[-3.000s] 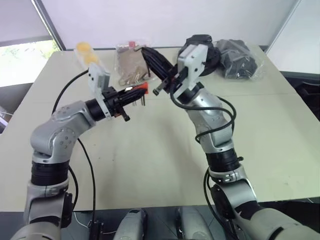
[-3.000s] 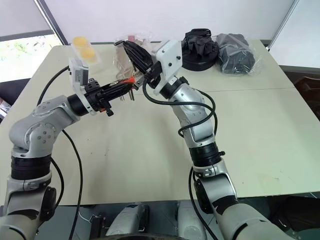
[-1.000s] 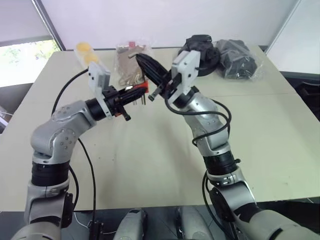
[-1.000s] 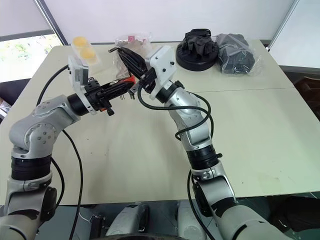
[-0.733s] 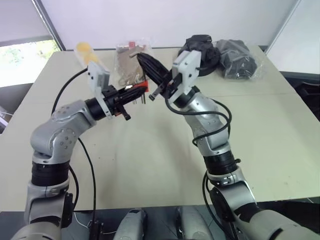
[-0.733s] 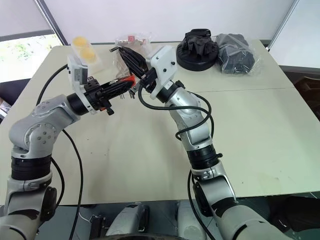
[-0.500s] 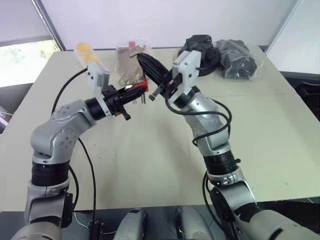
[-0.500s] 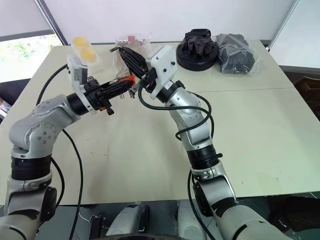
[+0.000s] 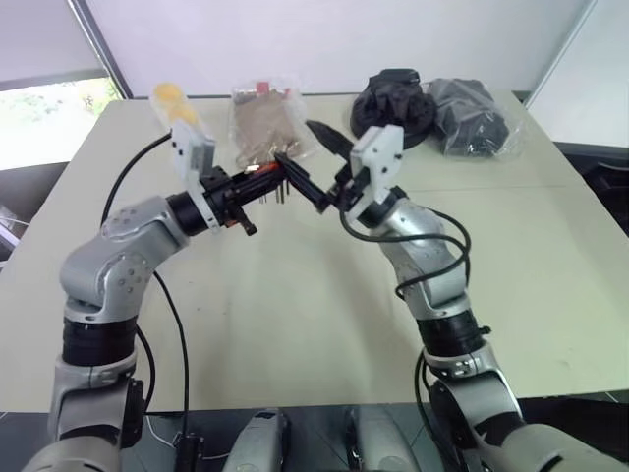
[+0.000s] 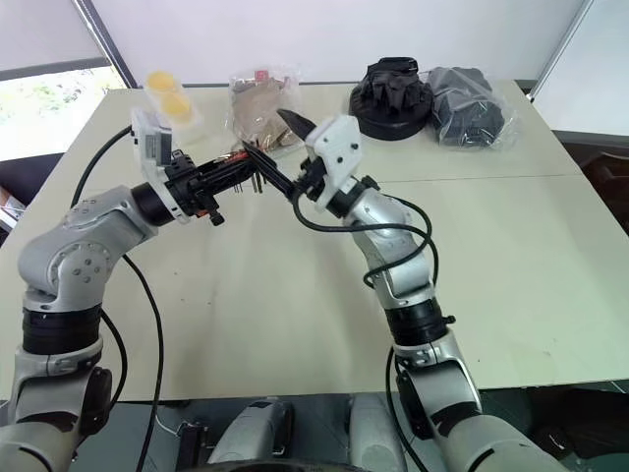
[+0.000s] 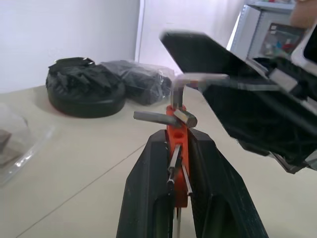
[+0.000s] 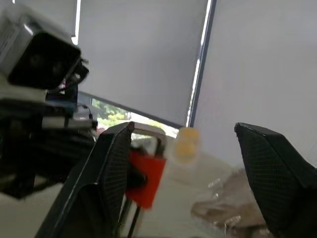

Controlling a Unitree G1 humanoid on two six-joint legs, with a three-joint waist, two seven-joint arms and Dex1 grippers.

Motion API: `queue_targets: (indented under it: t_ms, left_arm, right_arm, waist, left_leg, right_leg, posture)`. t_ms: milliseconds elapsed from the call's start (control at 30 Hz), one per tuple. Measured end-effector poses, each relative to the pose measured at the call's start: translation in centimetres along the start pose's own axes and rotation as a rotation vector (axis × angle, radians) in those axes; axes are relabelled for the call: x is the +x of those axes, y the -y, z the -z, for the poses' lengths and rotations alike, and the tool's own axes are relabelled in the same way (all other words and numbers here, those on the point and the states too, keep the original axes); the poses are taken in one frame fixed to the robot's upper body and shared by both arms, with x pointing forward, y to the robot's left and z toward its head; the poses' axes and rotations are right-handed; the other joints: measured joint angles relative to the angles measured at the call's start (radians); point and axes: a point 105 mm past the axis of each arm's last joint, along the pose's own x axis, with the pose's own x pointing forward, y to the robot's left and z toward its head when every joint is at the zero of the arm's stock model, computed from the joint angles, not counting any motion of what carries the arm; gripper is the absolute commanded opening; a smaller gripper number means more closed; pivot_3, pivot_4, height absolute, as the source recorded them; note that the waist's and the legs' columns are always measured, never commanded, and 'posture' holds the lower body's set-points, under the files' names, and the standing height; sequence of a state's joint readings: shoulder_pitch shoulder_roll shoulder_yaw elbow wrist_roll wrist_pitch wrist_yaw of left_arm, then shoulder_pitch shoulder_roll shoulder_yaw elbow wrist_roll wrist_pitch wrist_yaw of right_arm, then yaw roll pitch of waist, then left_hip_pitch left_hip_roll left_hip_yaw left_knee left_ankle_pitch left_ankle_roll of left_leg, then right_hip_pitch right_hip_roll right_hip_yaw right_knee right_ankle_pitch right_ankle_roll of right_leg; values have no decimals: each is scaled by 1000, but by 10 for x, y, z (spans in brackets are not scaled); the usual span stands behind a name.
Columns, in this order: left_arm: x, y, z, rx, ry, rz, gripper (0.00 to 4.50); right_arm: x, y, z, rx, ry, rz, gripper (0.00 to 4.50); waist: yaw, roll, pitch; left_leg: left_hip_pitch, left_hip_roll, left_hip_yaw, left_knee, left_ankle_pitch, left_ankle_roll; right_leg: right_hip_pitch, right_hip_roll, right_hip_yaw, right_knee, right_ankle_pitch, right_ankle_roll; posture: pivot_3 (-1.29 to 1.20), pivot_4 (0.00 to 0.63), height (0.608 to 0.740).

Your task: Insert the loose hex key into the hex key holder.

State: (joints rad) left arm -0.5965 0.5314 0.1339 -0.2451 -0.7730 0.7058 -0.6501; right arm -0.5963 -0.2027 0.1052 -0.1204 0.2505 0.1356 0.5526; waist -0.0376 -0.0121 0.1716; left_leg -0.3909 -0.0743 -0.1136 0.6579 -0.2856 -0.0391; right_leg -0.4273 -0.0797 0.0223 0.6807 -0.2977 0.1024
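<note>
Releasing, I'd say: the loose hex key (image 11: 184,83) stands in the hex key holder (image 11: 177,148), held above the counter (image 9: 295,295) by my left gripper (image 9: 257,187), jaws clamped. Right gripper (image 10: 280,157) jaws spread wide, empty. Next: back it off clear.

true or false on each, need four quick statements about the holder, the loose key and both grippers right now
1. The left gripper is shut on the hex key holder. True.
2. The right gripper is clamped shut. False: its fingers stand wide apart.
3. The loose hex key lies flat on the table. False: it stands up from the holder's top, its bent end pointing sideways.
4. The holder is held up off the table. True.
</note>
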Motion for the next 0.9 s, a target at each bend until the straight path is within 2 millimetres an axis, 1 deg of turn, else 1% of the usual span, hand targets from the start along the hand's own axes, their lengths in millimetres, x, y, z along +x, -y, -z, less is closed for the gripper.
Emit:
queue_targets:
  t_ms: [67,133,233,333,367,533,767,833,867,900]
  left_arm:
    - [-1,-1,1,-3,-1,-5,0]
    - [0,1,4,-22,5,-3,0]
    - [2,4,16,-68,-3,2,0]
    - [7,10,30,-123,-17,19,0]
    - [10,13,38,-161,-17,28,0]
    - [26,21,77,-305,-85,56,0]
    - [43,36,112,-448,-148,104,0]
    - [46,39,123,-496,-176,108,962]
    - [48,40,130,-531,-189,107,1290]
    - [49,41,135,-553,-205,105,1747]
  right_arm:
    - [-26,12,10,-8,-77,42,3540]
    - [-46,20,13,-16,-134,71,3540]
    - [-64,24,9,-42,-170,88,3540]
    - [-79,30,11,-60,-220,110,3540]
    - [-85,33,13,-63,-240,121,3540]
    - [-90,40,10,-80,-248,153,3540]
    - [-90,42,10,-92,-253,172,3540]
    - [-90,43,10,-97,-256,174,3605]
    - [-91,43,10,-103,-260,175,3605]
    - [-91,44,10,-107,-262,175,3605]
  waist:
    - [2,0,0]
    - [1,0,0]
    - [-7,0,0]
    - [-3,0,0]
    - [-1,0,0]
    - [2,0,0]
    - [5,0,0]
    - [6,0,0]
    - [7,0,0]
    - [8,0,0]
  left_leg:
    - [0,0,1,1,0,0]
    - [0,0,1,1,0,0]
    - [0,1,1,0,0,0]
    - [0,0,1,1,0,0]
    - [0,0,1,2,0,1]
    - [0,0,2,4,-1,1]
    - [0,0,2,4,0,1]
    - [0,0,2,4,0,1]
    - [0,0,2,4,-1,1]
    - [0,0,2,4,-1,1]
  right_leg:
    - [0,0,0,0,0,0]
    - [0,0,0,0,0,0]
    - [0,1,1,0,0,0]
    - [1,1,1,0,0,0]
    - [1,0,1,0,0,0]
    - [2,1,1,0,0,0]
    - [2,1,1,0,0,0]
    - [2,1,1,0,0,0]
    - [2,1,1,0,0,0]
    - [2,1,1,0,0,0]
  posture:
    - [0,150,740]
    - [0,150,740]
    - [0,150,740]
    - [0,150,740]
    - [0,150,740]
    - [0,150,740]
    - [0,150,740]
    - [0,150,740]
    - [0,150,740]
    - [0,150,740]
